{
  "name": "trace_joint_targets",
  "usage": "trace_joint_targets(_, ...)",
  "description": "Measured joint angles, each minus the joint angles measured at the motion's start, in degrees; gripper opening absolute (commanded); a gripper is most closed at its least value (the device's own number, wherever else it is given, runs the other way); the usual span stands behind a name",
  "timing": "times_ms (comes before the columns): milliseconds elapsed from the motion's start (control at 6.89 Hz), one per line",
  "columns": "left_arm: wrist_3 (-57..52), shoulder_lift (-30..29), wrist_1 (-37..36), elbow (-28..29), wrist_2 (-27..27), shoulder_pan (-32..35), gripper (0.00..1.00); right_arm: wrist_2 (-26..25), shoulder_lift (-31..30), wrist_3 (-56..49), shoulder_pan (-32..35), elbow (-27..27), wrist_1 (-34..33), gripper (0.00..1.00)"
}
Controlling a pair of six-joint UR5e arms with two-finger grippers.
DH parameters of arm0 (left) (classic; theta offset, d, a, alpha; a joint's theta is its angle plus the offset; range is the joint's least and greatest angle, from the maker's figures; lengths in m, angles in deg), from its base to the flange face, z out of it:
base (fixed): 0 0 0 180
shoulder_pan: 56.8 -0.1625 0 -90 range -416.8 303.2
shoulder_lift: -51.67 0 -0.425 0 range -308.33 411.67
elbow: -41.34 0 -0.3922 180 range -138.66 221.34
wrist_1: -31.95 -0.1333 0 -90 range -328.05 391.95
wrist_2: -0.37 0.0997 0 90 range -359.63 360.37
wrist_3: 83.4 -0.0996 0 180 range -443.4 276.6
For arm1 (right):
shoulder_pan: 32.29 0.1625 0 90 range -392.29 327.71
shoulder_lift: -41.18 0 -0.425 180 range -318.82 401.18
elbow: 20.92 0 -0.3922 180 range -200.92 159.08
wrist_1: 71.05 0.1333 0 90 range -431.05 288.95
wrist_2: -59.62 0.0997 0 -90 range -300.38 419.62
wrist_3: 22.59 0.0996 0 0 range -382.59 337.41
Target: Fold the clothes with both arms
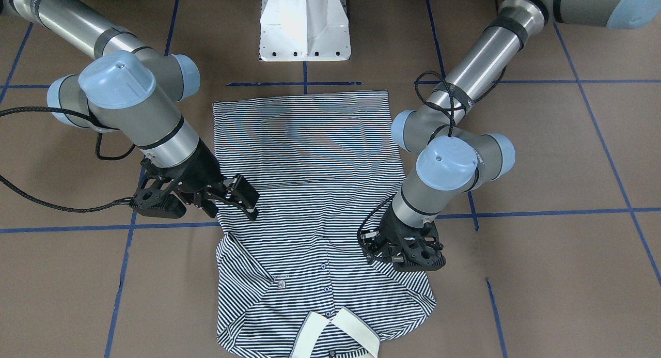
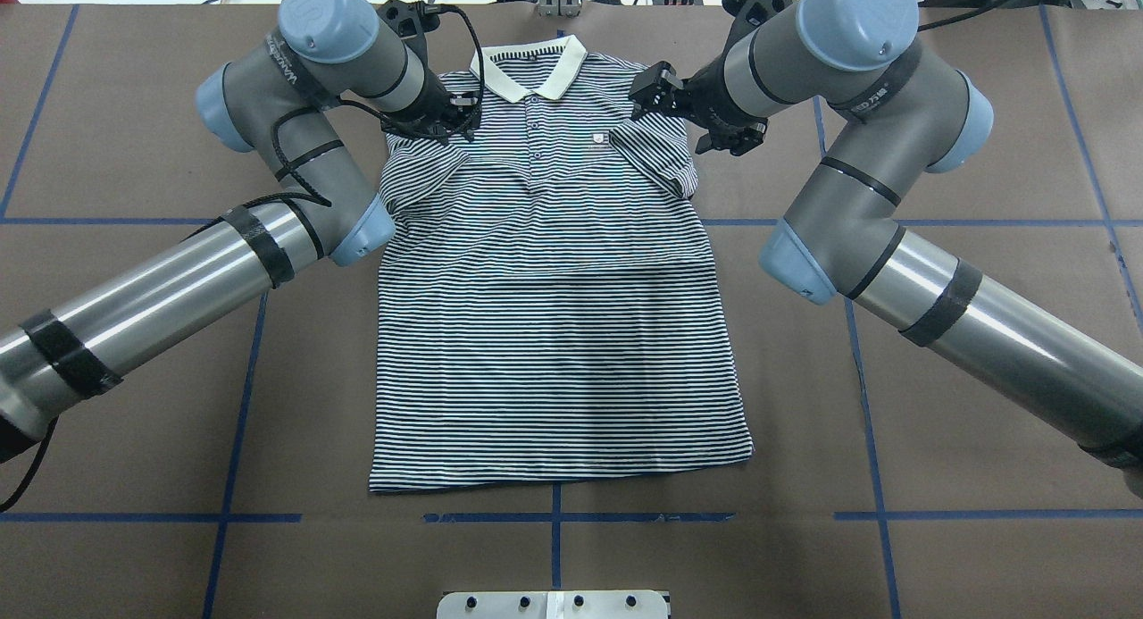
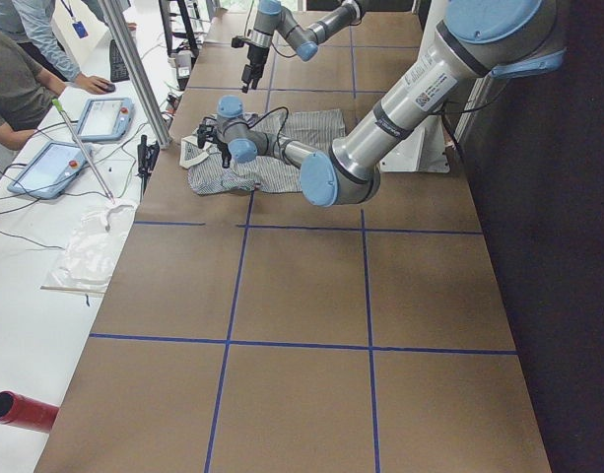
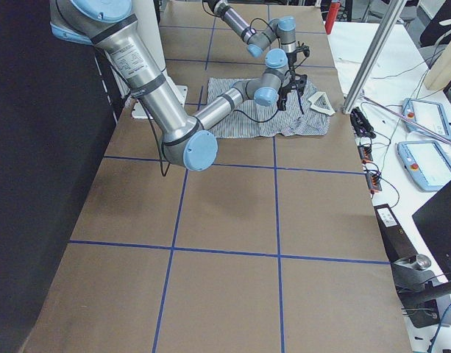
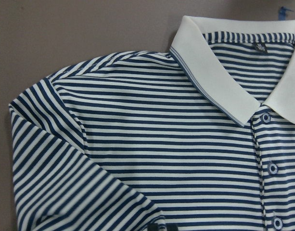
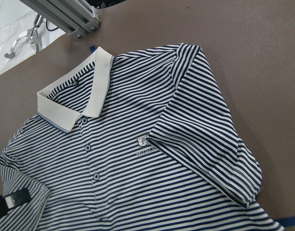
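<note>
A short-sleeved polo shirt (image 2: 554,315) with thin navy-and-white stripes lies flat and face up in the middle of a brown table (image 2: 134,467). Seen from overhead, its long axis runs from 12 o'clock to 6 o'clock. The cream collar (image 2: 527,70) points to 12 o'clock, away from the robot, and the straight hem sits at 6 o'clock, near a blue tape line (image 2: 554,516). The placket is buttoned and a small logo (image 2: 600,138) shows on the chest. Both short sleeves are folded inward onto the body; the one at 1 o'clock (image 2: 661,159) lies just beside the logo. The left gripper (image 1: 397,254) hangs low over the shoulder at about 11 o'clock of the shirt's centre, and I cannot tell whether its pincer is spread or closed. The right gripper (image 1: 254,205) hovers at the shirt's edge at about 1 o'clock, its pincer spread apart and holding nothing. A white pedestal base (image 1: 304,27) stands beyond the hem, on the robot's side.
</note>
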Motion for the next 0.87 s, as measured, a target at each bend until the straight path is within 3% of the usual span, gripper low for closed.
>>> trace_joint_targets(145,0.1,3.9,-0.2,-7.0,-0.1,-0.7,0.69,-0.9,-3.3,0.8,-1.6,-2.9,-0.2,1.0)
trace_joint_targets(435,1.5,11.3,-0.7,-18.6,-0.2,-2.5,0.71,-9.8,-12.1,7.3,-10.3,-11.6,-1.3,0.96)
trace_joint_targets(870,2.4,15.3,-0.6,-24.0,-0.1,-3.5,0.73,-22.5,-19.2,19.0,-25.0,-23.6,-14.7,0.95)
